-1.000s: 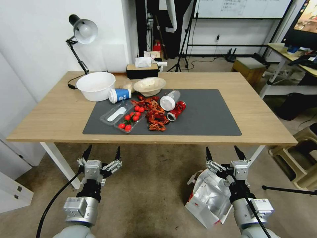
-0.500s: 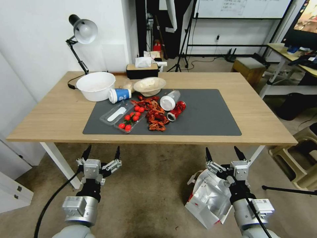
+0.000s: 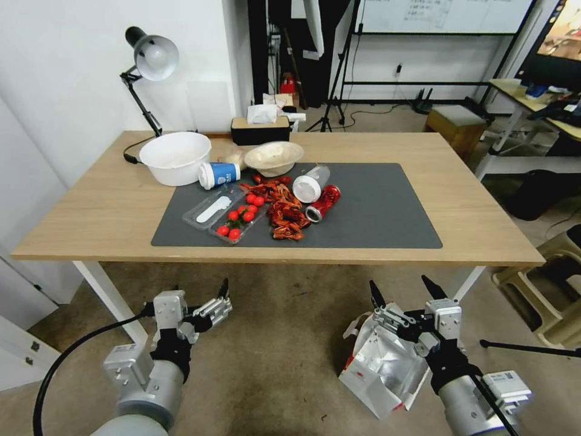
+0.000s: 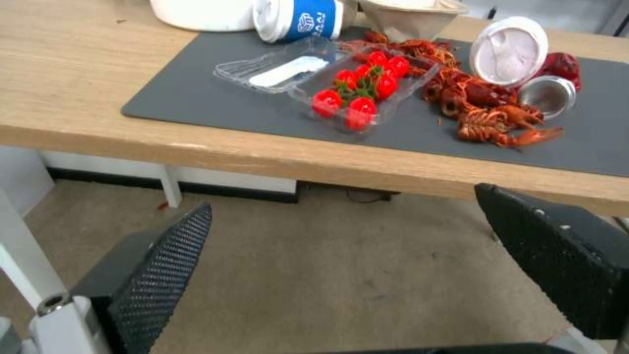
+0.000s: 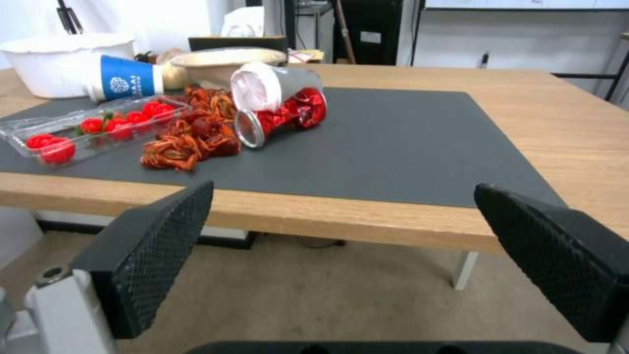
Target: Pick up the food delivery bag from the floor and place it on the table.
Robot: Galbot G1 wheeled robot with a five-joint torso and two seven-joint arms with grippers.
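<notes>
The food delivery bag (image 3: pixel 380 363), white paper with a silver foil lining and red trim, lies open on the floor (image 3: pixel 278 345) in front of the table's right half. My right gripper (image 3: pixel 402 287) hovers open at about table height, far above the bag, apart from it, in front of the table (image 3: pixel 109 212). In the right wrist view its gripper (image 5: pixel 345 188) faces the table edge with nothing between its fingers. My left gripper (image 3: pixel 203 297) hangs open over bare floor to the left, facing the table; the left wrist view shows that gripper (image 4: pixel 344 199) holding nothing.
The dark grey mat (image 3: pixel 375 212) carries a tray of cherry tomatoes (image 3: pixel 239 218), crayfish shells (image 3: pixel 284 212), a red can (image 3: pixel 324 203) and cups. A white bowl (image 3: pixel 175 157), a desk lamp (image 3: pixel 151 57) and a tissue box (image 3: pixel 260 127) stand behind. White table legs (image 3: pixel 109 297) flank the arms.
My left arm has swung and twisted to the right, its gripper now lower and angled. The right gripper has risen slightly and tilted left. The bag has not moved.
</notes>
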